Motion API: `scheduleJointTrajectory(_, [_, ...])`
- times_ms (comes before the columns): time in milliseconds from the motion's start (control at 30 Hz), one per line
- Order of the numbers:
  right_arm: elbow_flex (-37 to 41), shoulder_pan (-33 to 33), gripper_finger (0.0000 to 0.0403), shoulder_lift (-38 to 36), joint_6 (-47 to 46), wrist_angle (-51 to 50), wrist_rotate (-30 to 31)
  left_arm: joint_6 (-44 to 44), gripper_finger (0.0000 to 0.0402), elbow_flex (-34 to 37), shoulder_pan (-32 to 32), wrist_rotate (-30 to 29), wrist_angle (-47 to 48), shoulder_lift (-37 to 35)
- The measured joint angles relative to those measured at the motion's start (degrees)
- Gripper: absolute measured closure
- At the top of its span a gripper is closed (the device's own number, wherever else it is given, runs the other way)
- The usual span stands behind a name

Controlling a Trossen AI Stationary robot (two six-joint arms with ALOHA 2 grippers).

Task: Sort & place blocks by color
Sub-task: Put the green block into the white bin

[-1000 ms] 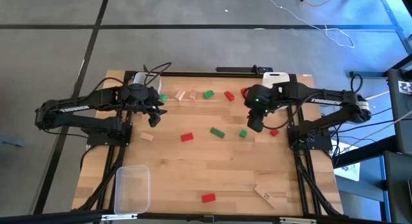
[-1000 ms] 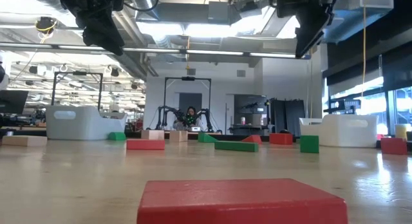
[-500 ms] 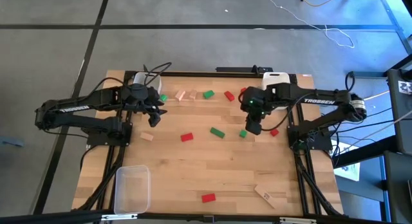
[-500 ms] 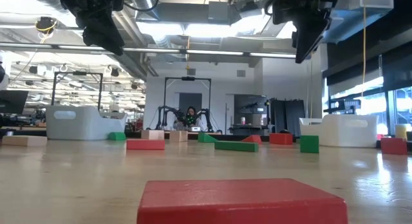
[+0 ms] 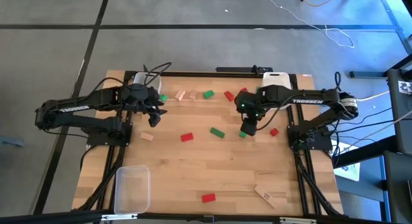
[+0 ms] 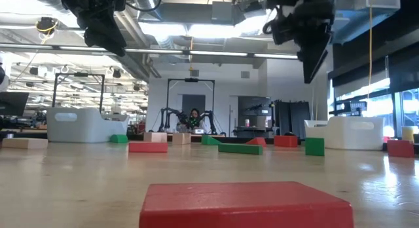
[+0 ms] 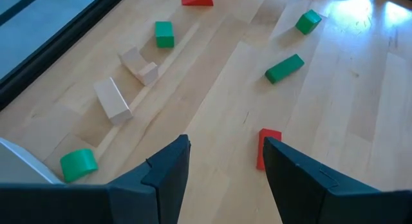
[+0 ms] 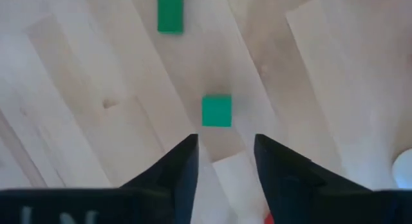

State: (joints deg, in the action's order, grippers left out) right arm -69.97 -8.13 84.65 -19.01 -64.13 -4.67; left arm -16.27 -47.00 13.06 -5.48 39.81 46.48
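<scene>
Red, green and pale wood blocks lie flat and scattered on the wooden table point(image 5: 193, 172). My right gripper point(image 5: 248, 128) is open and hangs fingers down well above a small green cube point(image 5: 243, 134); in the right wrist view the cube point(image 8: 216, 111) lies just ahead of the open gripper point(image 8: 224, 156), untouched. A long green block point(image 8: 170, 11) lies farther on. My left gripper point(image 5: 155, 117) waits open above the table's far left part; in its wrist view a red block point(image 7: 269, 147) shows beside the open gripper point(image 7: 225, 156).
A clear bin point(image 5: 132, 188) stands at the near left corner. Near the far edge lie wood blocks point(image 5: 187, 95), a green block point(image 5: 208, 94) and red blocks point(image 5: 229, 95). A red block point(image 5: 207, 198) and a wood block point(image 5: 264, 196) lie near the near edge. White bins point(image 6: 347, 133) stand at the far corners.
My right gripper has come down, ending over the small green cube. It has stayed open. No block has moved, and the left arm has kept still.
</scene>
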Motion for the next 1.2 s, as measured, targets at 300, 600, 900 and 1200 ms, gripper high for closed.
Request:
scheduleJointTrajectory(300, [0.02,0.77,0.0241,8.26,-5.8,-1.23,-2.41,3.19,0.0213,0.0,0.0,4.96,-0.31,0.0])
scheduleJointTrajectory(600, [0.02,2.74,0.024,16.14,1.38,-0.86,-2.52,3.26,0.0213,0.0,0.0,8.0,-2.95,0.0])
scheduleJointTrajectory(900, [0.02,2.76,0.024,18.33,1.47,1.87,-2.46,3.19,0.0213,0.0,0.0,7.96,-3.13,0.01])
scheduleJointTrajectory(1200, [0.02,2.76,0.024,18.35,1.3,3.75,-0.21,2.93,0.0213,0.0,0.0,7.93,-3.08,0.0])
